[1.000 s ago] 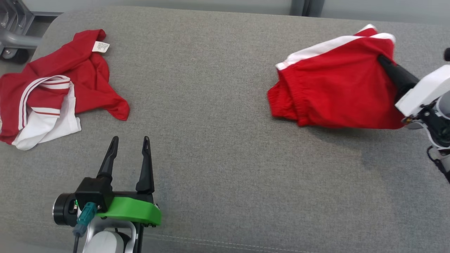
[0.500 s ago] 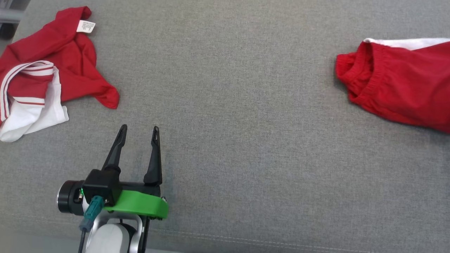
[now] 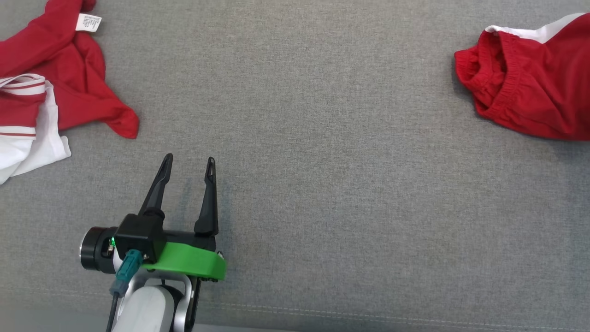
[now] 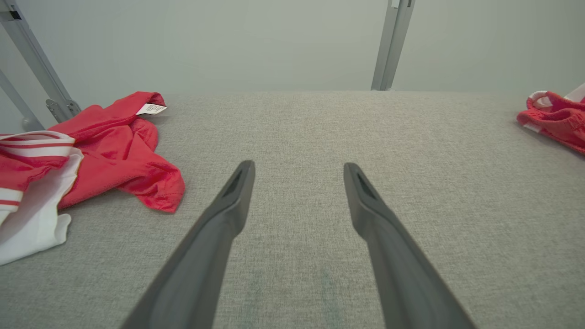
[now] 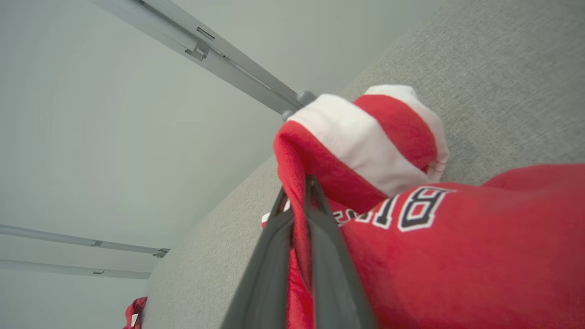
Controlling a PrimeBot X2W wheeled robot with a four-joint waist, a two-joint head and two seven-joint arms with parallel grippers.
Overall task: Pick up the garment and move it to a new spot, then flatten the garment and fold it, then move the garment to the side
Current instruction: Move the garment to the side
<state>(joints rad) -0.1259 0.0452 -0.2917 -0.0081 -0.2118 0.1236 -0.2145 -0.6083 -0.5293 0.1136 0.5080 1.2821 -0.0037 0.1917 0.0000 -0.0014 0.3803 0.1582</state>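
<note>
**Red shorts pinched by the right gripper, far from the left gripper**

Grey woven cloth covers the wide cushion under everything. The left gripper hovers low over its near edge. Its two dark fingers are spread well apart, with nothing between them, and they point away across the bare fabric.

Far to the right of the left gripper, and a little farther back, are the red shorts. Their gathered elastic waistband faces the left gripper, and a white stripe runs along their far side. They run off the edge of the head view. I cannot tell whether their underside touches the cushion.

In the right wrist view the right gripper's fingers are closed almost together on a raised fold of the shorts, so that red cloth is squeezed between them. Just past the fingertips sits a white band, and beside it are white letters with dark outlines.

Back and to the left of the left gripper, well apart from it, lies a crumpled red and white jersey. A small white label shows near its far end. One red corner reaches toward the left gripper without touching it.
</note>
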